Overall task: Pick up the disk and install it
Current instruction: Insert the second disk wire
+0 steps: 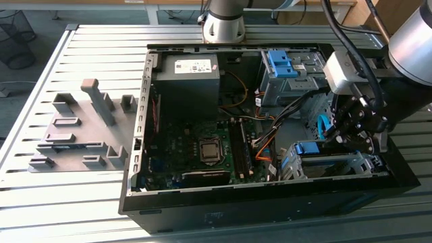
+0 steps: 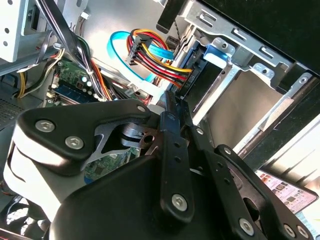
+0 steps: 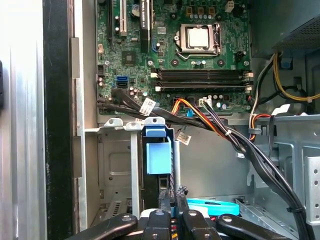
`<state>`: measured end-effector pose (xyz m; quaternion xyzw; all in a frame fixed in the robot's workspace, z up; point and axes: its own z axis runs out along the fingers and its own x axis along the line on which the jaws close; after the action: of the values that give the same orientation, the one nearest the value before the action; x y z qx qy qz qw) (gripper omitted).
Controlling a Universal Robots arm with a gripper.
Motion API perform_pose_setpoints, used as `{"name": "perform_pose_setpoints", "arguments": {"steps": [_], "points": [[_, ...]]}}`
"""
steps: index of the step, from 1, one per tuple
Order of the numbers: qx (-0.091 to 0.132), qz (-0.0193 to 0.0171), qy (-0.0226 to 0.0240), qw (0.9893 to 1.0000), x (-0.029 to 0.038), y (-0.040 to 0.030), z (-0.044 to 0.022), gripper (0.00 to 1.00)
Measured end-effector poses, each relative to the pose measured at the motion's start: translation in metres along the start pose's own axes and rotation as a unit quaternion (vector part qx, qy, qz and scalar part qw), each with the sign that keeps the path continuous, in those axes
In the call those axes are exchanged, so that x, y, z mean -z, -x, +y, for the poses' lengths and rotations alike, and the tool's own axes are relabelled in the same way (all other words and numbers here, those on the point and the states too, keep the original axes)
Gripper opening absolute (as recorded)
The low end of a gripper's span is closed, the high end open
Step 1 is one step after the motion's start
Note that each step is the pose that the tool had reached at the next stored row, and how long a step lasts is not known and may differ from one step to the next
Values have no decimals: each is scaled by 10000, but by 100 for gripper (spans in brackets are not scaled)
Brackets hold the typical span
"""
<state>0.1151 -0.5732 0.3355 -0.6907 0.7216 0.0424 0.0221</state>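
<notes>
Item: open black desktop computer case [image 1: 202,215], lying on its side on a slatted grey metal tabletop [image 1: 88,45], its interior exposed so the arm can reach in from above. Contents: green motherboard with a square processor socket [image 3: 200,37]; bundled orange, yellow and black cables [image 3: 210,122] crossing towards the drive bays. Item: silver metal drive cage [image 1: 324,164] at the case's near corner in the exterior view, towards the exterior view's right. Item: the disk, a flat drive in a blue plastic bracket [image 3: 158,155], standing edge-on in a slot of that cage with its blue tab outward; it appears seated or nearly so, though its metal body is largely hidden by the cage walls. Item: black two-fingered pincer [image 3: 173,202], fingertips drawn close together with nothing evidently held, poised just beside the blue tab and in line with the slot, possibly touching its end. Item: grey moulded fixture tray [image 1: 81,131], well apart on the tabletop.
</notes>
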Motion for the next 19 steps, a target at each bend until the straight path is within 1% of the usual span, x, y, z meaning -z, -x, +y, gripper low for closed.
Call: {"name": "perform_pose_setpoints", "arguments": {"steps": [10,19], "points": [[0,2,0,10000,-10,-10,-1,16],[-5,-5,0,10000,-49,-22,-2,16]]}}
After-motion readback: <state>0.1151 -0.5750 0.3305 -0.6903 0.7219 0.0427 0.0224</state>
